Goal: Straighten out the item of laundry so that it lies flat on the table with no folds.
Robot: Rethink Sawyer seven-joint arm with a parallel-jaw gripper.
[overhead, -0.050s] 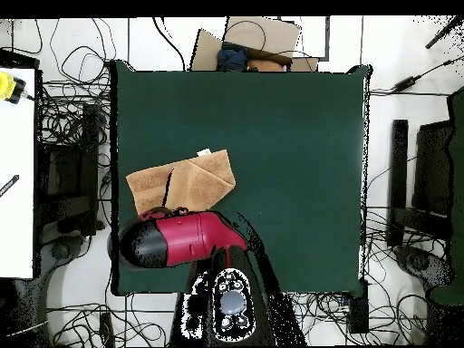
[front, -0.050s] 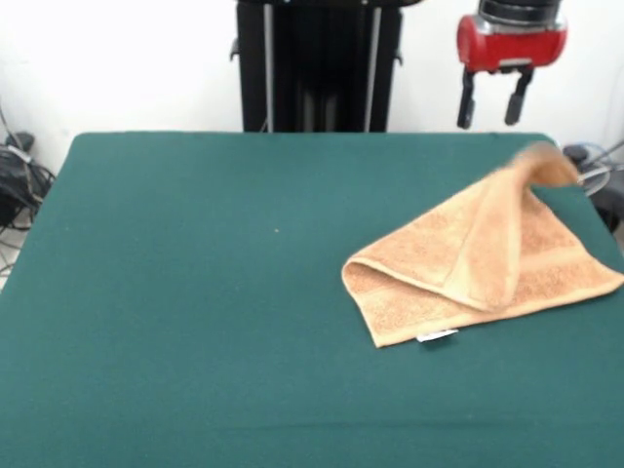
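Note:
The tan-orange towel, the item of laundry (front, -0.050s: 478, 258), lies on the green table (front, -0.050s: 195, 292) near its right edge in the front view. It is folded over itself, with one corner (front, -0.050s: 542, 166) raised and blurred at the far right. A white tag (front, -0.050s: 436, 335) shows on its near edge. My gripper (front, -0.050s: 490, 105) hangs open above that raised corner, holding nothing and clear of the cloth. In the overhead view the towel (overhead, -0.050s: 181, 186) sits by the table's (overhead, -0.050s: 290, 163) left edge, and the red arm (overhead, -0.050s: 177, 240) just below it hides the gripper.
Cables lie on the floor around the table. A cardboard box (overhead, -0.050s: 249, 41) sits beyond the far edge in the overhead view. A white surface (overhead, -0.050s: 16, 172) with a yellow object (overhead, -0.050s: 9, 86) stands at the left.

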